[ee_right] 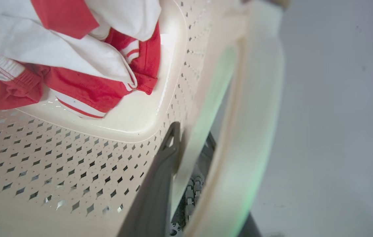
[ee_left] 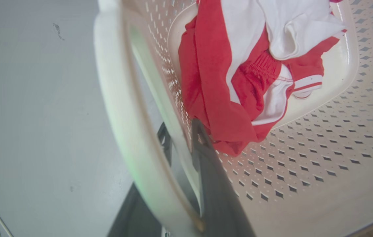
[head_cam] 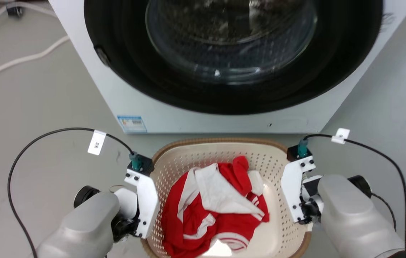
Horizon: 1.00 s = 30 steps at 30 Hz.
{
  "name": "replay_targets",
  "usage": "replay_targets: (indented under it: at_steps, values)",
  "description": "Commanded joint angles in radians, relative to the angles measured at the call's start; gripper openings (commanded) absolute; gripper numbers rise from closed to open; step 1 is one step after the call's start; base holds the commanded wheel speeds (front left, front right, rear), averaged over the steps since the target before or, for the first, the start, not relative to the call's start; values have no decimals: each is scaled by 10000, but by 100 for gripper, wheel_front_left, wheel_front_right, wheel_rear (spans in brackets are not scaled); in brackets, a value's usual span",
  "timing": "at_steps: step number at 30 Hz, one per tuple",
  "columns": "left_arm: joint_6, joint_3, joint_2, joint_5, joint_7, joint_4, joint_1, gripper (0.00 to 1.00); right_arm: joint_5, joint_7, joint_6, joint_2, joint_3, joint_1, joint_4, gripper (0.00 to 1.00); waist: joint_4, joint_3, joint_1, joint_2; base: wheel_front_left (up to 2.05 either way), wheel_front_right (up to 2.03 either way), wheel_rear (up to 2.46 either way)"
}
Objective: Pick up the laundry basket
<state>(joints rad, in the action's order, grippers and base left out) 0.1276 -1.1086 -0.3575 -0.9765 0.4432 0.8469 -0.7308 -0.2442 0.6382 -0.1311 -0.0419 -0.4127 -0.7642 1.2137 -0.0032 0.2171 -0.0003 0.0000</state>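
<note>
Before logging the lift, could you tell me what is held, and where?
The laundry basket: left gripper and right gripper each pinch one side wall below the rim.

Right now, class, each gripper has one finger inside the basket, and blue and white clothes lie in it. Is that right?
No. The clothes are red and white, not blue and white, as the head view shows. The left gripper and the right gripper each have one finger inside the basket.

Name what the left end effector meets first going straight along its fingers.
Likely the laundry basket wall; depth is unclear.
</note>
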Motion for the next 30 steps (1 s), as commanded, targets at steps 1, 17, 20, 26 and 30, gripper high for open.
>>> replay_targets:
  at_steps: [1, 17, 20, 26, 30]
  values:
    - [34, -123, -229, -36, 81, -28, 119, 0, 5, 162, 6, -151, -255, 151, -56, 0, -244, -558, 3, 0, 0, 0, 0]
    - [25, -1089, -512, -1099, 318, -17, 847, 0, -1679, 1059, 5, -407, -1794, 870, -313, 0, -383, -2173, 3, 0, 0, 0, 0]
    - [26, -1214, -486, -1210, 468, -38, 881, 0, -1830, 1210, 5, -506, -2074, 945, -382, 0, -363, -2281, 3, 0, 0, 0, 0]
    - [26, -1356, -414, -1372, 588, -21, 877, 0, -2319, 1372, -9, -439, -2447, 1010, -587, 0, -401, -2490, 3, 0, 0, 0, 0]
    - [26, -1432, -460, -1408, 620, -38, 831, 0, -2535, 1444, -9, -480, -2695, 936, -680, 0, -433, -2553, 3, 0, 0, 0, 0]
